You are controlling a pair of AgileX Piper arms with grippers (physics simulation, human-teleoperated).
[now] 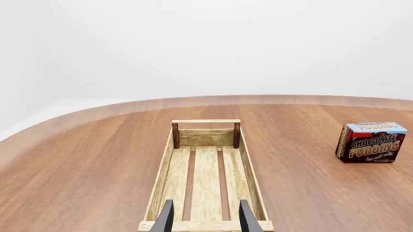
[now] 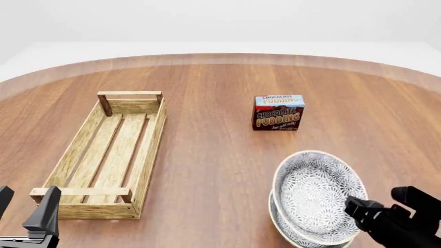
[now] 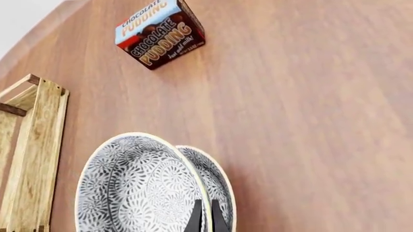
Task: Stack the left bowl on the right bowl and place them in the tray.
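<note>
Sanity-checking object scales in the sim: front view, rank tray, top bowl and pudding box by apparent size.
1. tray: largest by far, the longest footprint.
2. top bowl: clearly smaller than the tray. It sits nearer the camera, which inflates it somewhat.
3. chocolate pudding box: smallest, though farther back, so it reads a bit small.

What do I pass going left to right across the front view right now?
left gripper → tray → pudding box → stacked bowls → right gripper, shut on the bowls' rim.
</note>
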